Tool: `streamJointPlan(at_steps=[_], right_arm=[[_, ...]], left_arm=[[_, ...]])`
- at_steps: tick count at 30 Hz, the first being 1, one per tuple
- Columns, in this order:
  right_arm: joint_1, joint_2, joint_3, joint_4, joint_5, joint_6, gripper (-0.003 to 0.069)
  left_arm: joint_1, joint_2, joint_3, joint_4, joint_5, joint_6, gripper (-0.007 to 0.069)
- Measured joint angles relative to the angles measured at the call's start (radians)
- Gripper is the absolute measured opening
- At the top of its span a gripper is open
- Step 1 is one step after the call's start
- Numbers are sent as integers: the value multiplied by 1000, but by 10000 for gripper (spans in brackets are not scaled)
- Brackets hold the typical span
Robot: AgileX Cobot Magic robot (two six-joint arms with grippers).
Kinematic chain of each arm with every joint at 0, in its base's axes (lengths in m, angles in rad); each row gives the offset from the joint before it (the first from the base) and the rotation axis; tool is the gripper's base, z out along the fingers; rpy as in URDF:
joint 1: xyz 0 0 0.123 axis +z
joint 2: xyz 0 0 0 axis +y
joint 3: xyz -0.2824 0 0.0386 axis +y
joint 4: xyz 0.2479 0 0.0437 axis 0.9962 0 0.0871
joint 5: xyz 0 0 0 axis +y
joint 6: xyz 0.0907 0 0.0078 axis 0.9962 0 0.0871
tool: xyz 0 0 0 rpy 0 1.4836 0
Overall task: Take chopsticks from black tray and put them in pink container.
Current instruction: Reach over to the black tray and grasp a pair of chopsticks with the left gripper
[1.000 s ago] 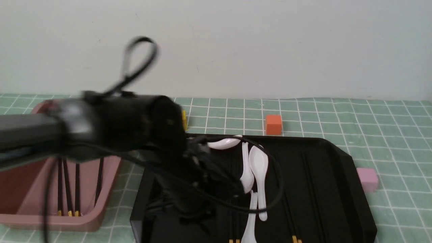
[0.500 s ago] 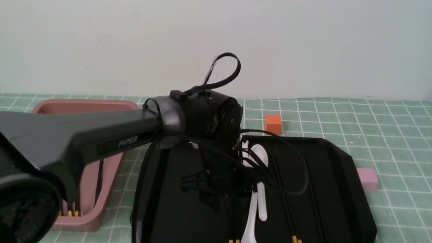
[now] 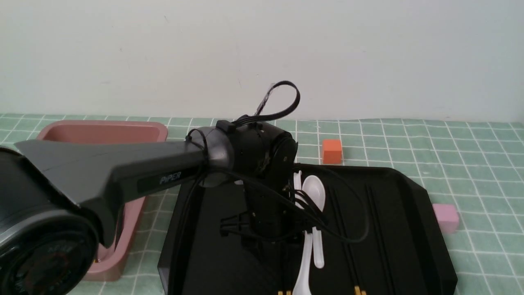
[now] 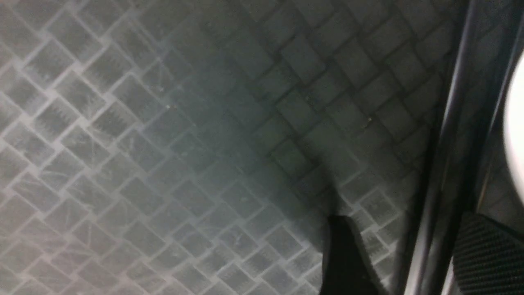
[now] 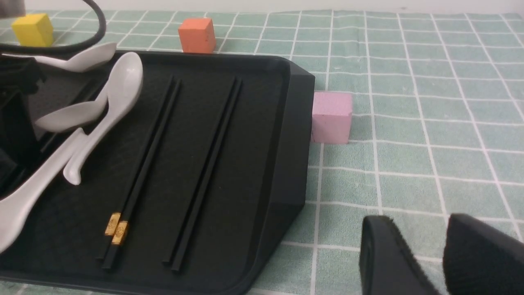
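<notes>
The left arm (image 3: 123, 176) lies over the tub's (image 3: 102, 131) near side and the tray's (image 3: 409, 196) left half, barring the way down there. The tray's right half is open from above, with chopsticks (image 5: 143, 164) flat on it and spoons (image 5: 102, 94) along its inner side. The mat (image 5: 430, 123) right of the tray is free but for a pink cube (image 5: 331, 116) just beside the rim.

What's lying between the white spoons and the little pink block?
Two pairs of chopsticks lie there on the black tray, then the tray's rim. The right wrist view shows it.
</notes>
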Motion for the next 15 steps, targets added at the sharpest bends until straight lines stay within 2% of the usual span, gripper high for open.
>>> streamJointPlan(at_steps=[9, 15], right_arm=[[0, 0, 0, 0, 0, 0, 240], [0, 0, 0, -1, 0, 0, 240]], left_arm=[[0, 3, -22, -27, 12, 16, 372], [0, 23, -22, -24, 15, 34, 324]])
